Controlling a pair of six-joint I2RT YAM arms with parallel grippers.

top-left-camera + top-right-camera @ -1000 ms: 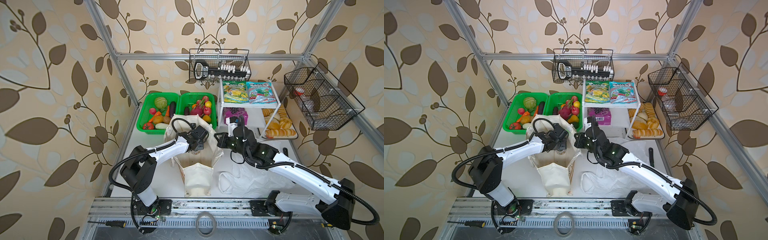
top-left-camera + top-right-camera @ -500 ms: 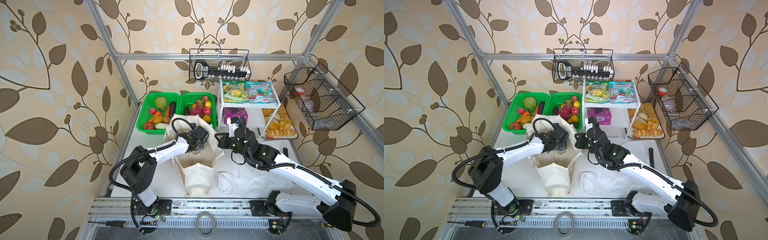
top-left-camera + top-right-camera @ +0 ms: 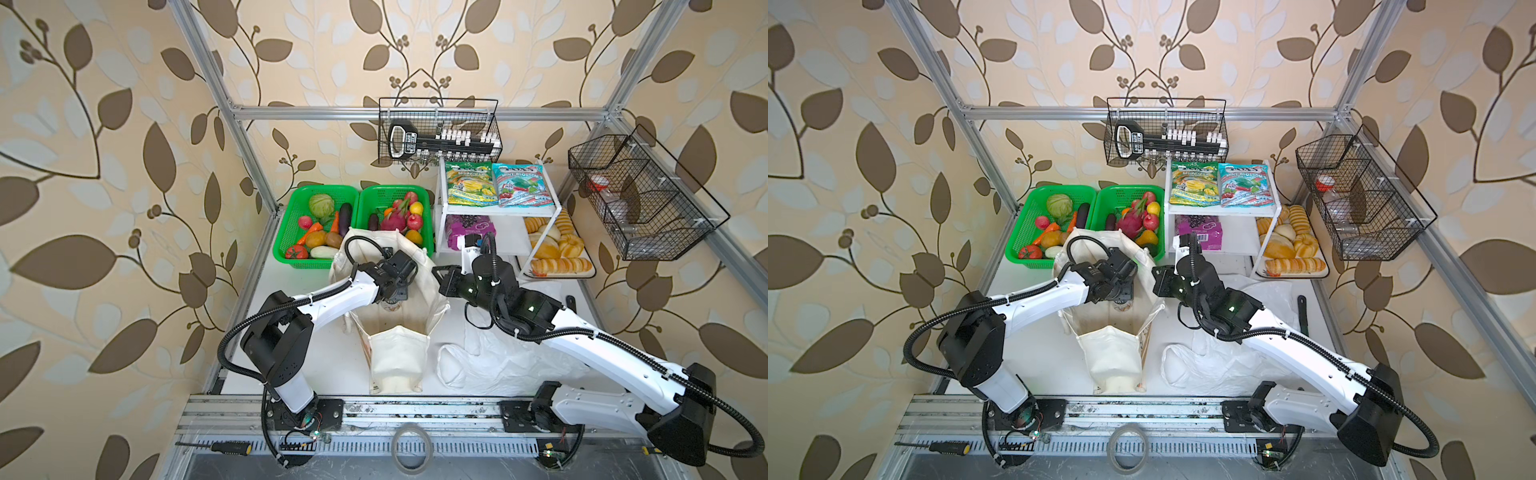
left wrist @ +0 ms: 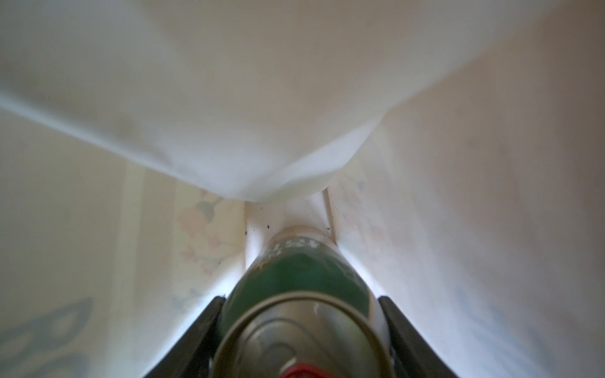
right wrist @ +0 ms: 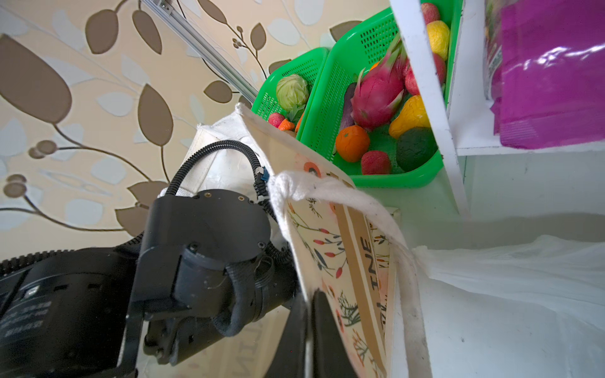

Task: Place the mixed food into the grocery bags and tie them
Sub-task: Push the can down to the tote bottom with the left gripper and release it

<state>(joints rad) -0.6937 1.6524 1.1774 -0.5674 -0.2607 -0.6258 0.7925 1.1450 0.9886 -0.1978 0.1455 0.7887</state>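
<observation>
The cream cloth tote [image 3: 399, 357] stands open mid-table in both top views, also [image 3: 1113, 357]. My left gripper [image 3: 392, 299] reaches down inside it and is shut on the small green can [image 4: 301, 281], which sits between its black fingers [image 4: 209, 314]. My right gripper [image 5: 309, 294] is shut on the tote's printed rim [image 5: 327, 235], at the bag's right edge [image 3: 438, 276]. The white plastic bag [image 3: 498, 365] lies flat under the right arm. Dragon fruit [image 3: 392, 218], red apple [image 3: 414, 221] and yellow-orange pear [image 3: 413, 237] lie in a green basket. Blue pouch [image 3: 523, 189] and purple packet [image 3: 467, 228] sit on the white shelf.
Two green baskets [image 3: 291, 232] of toy produce stand behind the tote. The white shelf unit [image 3: 552, 208] is at the back right, with a bread tray [image 3: 557, 249] beside it. Black wire baskets hang on the back rail [image 3: 440, 133] and right rail [image 3: 640, 199].
The right arm's wrist has edged slightly to the right. Both grips and the left arm look the same.
</observation>
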